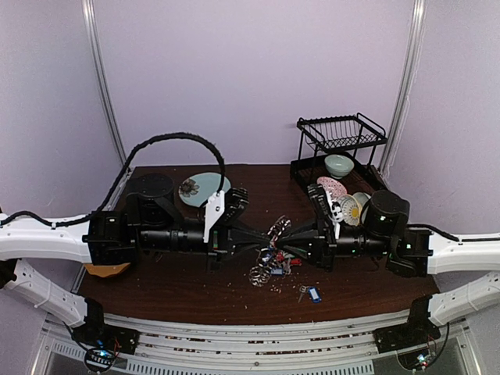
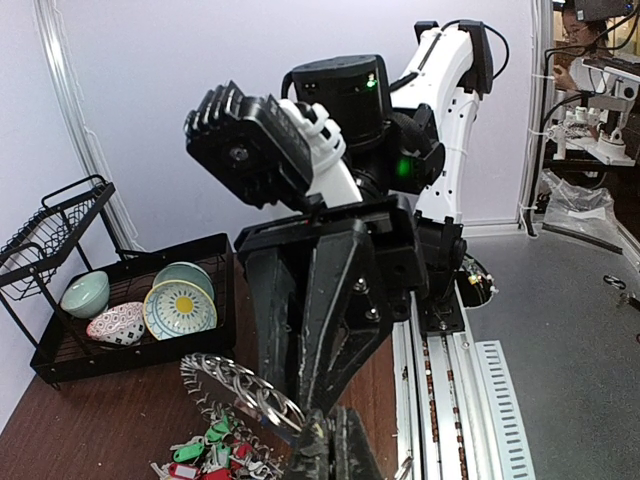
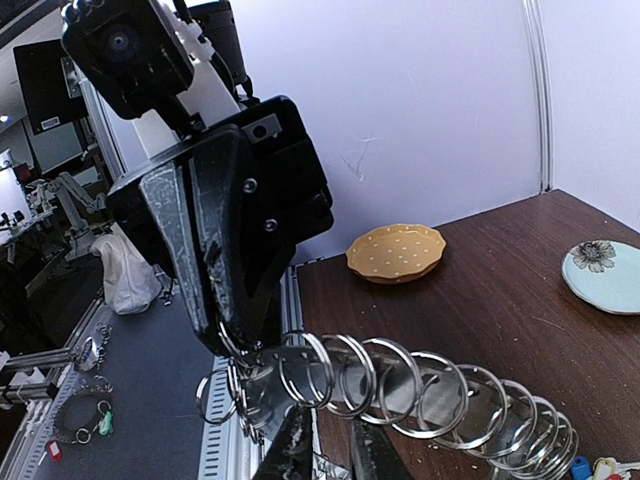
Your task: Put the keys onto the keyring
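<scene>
Wooden table point(image 1: 195, 293): keyring point(image 1: 276, 230), dish rack point(image 1: 341, 134), plate point(image 1: 201, 188).

The keyring point(image 3: 400, 385) is a long run of overlapping silver split rings, stretched out like a coil and raised above the counter point(image 1: 195, 289). Under it a bunch of keys point(image 1: 275, 264) with red, green and blue tags trails down. A lone blue-tagged key point(image 1: 312, 294) lies flat, apart, toward the near edge.

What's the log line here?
left gripper: shut on keyring | right gripper: shut on keyring | blue-tagged key: loose on table
</scene>
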